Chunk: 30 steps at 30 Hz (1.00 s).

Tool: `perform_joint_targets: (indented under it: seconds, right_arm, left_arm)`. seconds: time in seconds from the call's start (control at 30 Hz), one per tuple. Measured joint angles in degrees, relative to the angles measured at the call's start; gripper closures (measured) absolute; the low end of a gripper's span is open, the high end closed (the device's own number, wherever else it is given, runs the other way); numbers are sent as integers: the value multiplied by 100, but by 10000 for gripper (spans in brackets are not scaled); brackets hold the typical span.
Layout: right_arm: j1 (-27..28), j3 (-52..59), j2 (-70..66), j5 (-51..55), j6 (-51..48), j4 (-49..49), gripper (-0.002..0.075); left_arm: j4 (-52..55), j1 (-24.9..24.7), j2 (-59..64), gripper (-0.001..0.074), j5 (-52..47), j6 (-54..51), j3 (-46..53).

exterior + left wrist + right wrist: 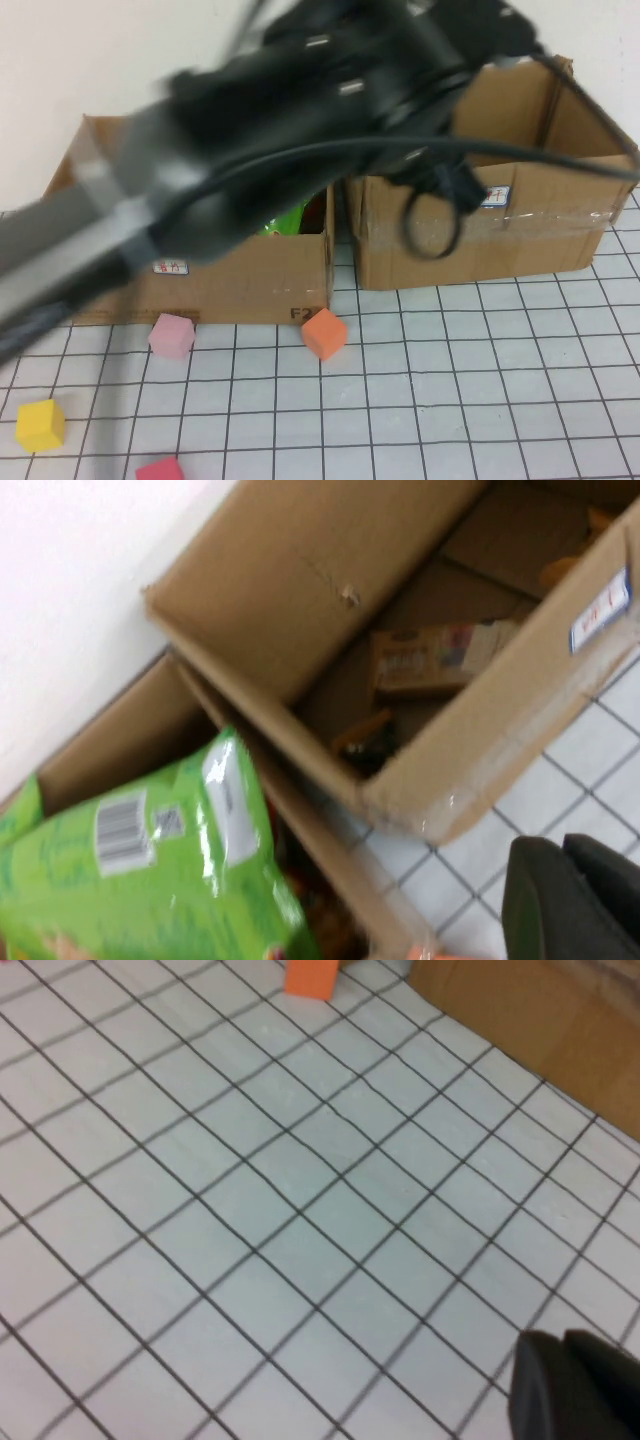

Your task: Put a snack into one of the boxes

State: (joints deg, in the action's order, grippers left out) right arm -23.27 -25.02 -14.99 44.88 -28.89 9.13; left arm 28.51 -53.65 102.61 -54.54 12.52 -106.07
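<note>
Nearest us in the high view, a red block (160, 469) sits at about 7 o'clock on the gridded table (480, 400), a yellow block (40, 425) at 8 o'clock; further in, a pink block (172, 335) and an orange block (324, 333) lie just in front of the left box (250, 280); the right box (480, 215) stands beside it toward 2 o'clock; the left arm (200, 170) sweeps blurred across both boxes. In the left wrist view we see a green snack bag (150, 860) at the left gripper (570, 900), over the left box; the bag is not clamped. The right gripper (575, 1390) hangs over bare table, well apart from the orange block (310, 977); it is shut.
</note>
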Motion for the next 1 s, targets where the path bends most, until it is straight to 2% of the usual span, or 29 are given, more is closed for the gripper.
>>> perform_joint_targets:
  seconds: [0.33, 0.5, 0.7, 1.0]
  right_arm:
    - [3, 155, 348, -121, 25, 225, 724]
    - [3, 155, 348, -121, 25, 225, 724]
    - [3, 155, 348, -126, 25, 230, 724]
    - [3, 155, 348, -126, 25, 230, 724]
  left_arm:
    - [440, 0, -2595, 736, 1395, 959, 3381]
    - [492, 0, -3711, 736, 1843, 1256, 4591]
    - [503, 0, -4477, 736, 1756, 1283, 5136]
    - [369, 0, -4577, 736, 1552, 1304, 5170]
